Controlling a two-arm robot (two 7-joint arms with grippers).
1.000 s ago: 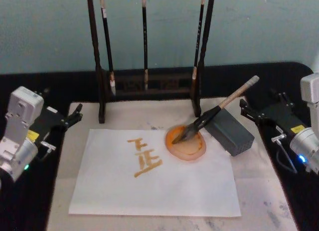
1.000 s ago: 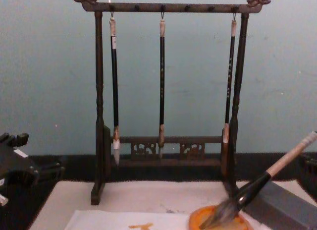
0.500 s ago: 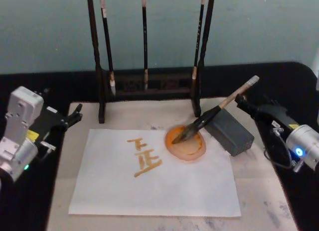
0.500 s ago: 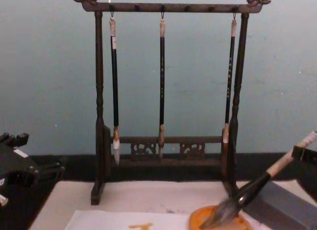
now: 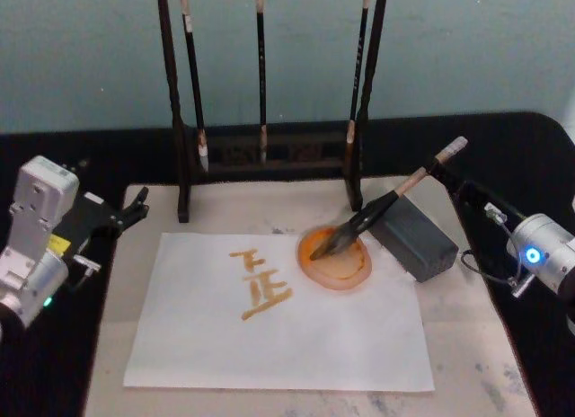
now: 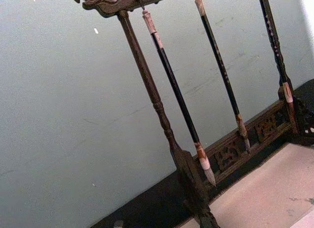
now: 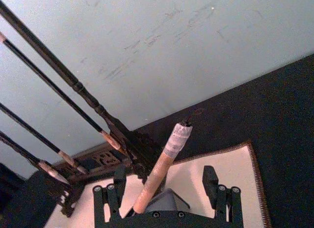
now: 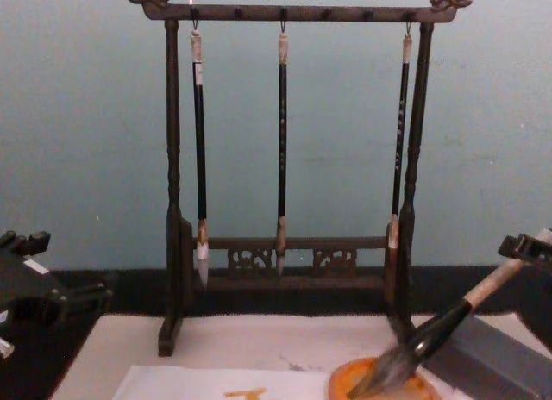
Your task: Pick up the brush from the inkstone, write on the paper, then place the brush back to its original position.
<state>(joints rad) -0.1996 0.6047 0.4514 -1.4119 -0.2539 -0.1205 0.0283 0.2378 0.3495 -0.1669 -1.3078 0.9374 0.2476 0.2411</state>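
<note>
- The inkstone [image 5: 350, 275] sits on the paper's [image 5: 287, 350] upper right part, centre-right in my head view, and holds the brush's [image 5: 381, 204] dark bristle head.
- The brush handle slants up to the right, resting across the grey block [image 5: 420, 244] beside the dish.
- I see the right gripper [image 5: 439, 169] at the handle's whitish end; its fingers [image 7: 210, 180] stand wide apart on either side of the handle and grip nothing.
- The left gripper [image 5: 137, 207] sits at the left edge of the worktop, well apart from the paper, fingers apart and holding nothing.
</note>
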